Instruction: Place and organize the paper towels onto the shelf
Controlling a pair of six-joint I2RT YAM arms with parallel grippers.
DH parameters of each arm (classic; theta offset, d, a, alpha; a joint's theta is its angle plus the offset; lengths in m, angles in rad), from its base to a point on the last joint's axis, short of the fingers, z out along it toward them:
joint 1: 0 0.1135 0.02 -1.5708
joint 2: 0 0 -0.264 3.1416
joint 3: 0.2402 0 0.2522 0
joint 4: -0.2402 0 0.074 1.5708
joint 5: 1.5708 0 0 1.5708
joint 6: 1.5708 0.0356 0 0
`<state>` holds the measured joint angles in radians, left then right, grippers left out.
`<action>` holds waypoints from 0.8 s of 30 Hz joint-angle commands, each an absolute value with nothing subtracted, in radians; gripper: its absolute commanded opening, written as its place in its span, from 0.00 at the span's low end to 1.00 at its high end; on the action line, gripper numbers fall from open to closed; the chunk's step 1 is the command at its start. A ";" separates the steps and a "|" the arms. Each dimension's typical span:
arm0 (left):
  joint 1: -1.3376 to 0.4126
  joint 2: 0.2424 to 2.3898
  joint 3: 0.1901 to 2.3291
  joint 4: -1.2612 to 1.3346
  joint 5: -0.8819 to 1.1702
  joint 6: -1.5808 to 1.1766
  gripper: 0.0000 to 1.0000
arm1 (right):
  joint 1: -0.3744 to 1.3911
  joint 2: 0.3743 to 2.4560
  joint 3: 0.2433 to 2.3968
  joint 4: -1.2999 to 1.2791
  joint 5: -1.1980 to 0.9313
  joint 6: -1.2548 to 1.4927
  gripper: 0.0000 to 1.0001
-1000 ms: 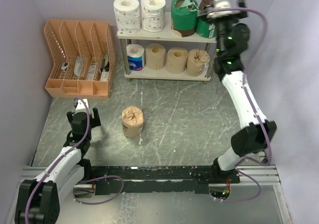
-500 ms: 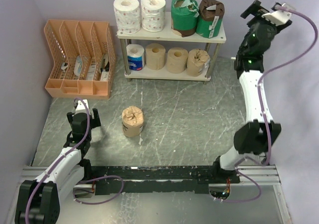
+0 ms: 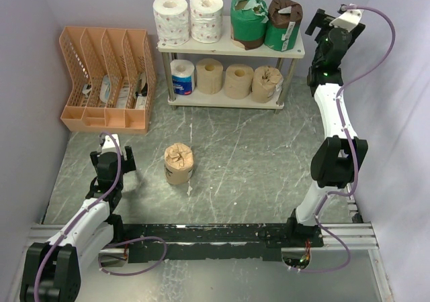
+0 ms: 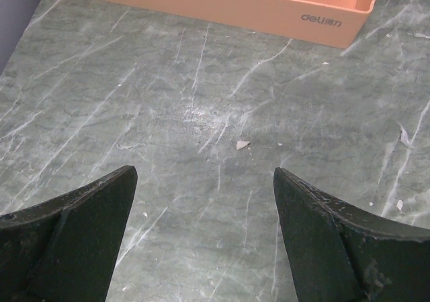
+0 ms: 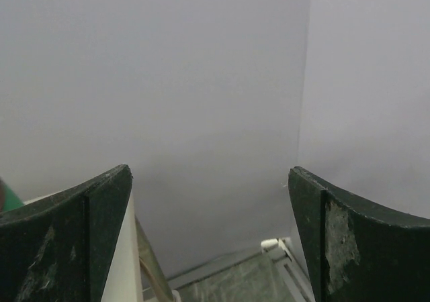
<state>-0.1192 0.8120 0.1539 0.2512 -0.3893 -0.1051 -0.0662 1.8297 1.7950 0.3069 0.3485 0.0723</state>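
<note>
Rolls (image 3: pixel 170 17) sit on shelf (image 3: pixel 201 48), 4 up top, 4 below; one brown-wrapped roll (image 3: pixel 179 164) alone on tabletop (image 3: pixel 255 154). R gripper (image 5: pixel 208 181) high by shelf's right end, jaws spread, empty. L gripper (image 4: pixel 205 181) low nr orange organizer (image 3: pixel 107 117), jaws spread too.

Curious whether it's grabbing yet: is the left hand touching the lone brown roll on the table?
Apart. The top view shows bare table between the left hand and the brown roll; the left wrist view shows only table between its fingers.

Marbled table (image 3: pixel 255 154) bears shelf (image 3: pixel 222 49), organizer (image 3: pixel 107 117), one roll (image 3: pixel 179 164).
</note>
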 commanded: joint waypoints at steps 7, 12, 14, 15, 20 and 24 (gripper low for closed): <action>-0.107 0.816 0.149 0.291 -0.367 -0.108 0.94 | -0.067 1.865 1.787 0.397 0.150 0.007 1.00; -0.107 0.819 0.149 0.293 -0.354 -0.101 0.94 | -0.053 1.866 1.776 0.406 0.119 -0.013 1.00; -0.106 0.818 0.148 0.292 -0.356 -0.102 0.94 | -0.051 1.868 1.772 0.416 0.089 -0.008 1.00; -0.106 0.816 0.147 0.292 -0.357 -0.103 0.94 | -0.048 1.871 1.771 0.420 0.075 -0.007 1.00; -0.102 0.816 0.147 0.293 -0.355 -0.106 0.94 | -0.023 1.892 1.779 0.421 0.039 -0.017 1.00; -0.100 0.812 0.146 0.292 -0.353 -0.106 0.94 | 0.002 1.902 1.780 0.429 0.008 -0.018 1.00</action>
<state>-0.1066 0.8173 0.1539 0.2527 -0.3698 -0.1051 -0.0311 1.8816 1.7798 0.3996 0.0662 -0.0055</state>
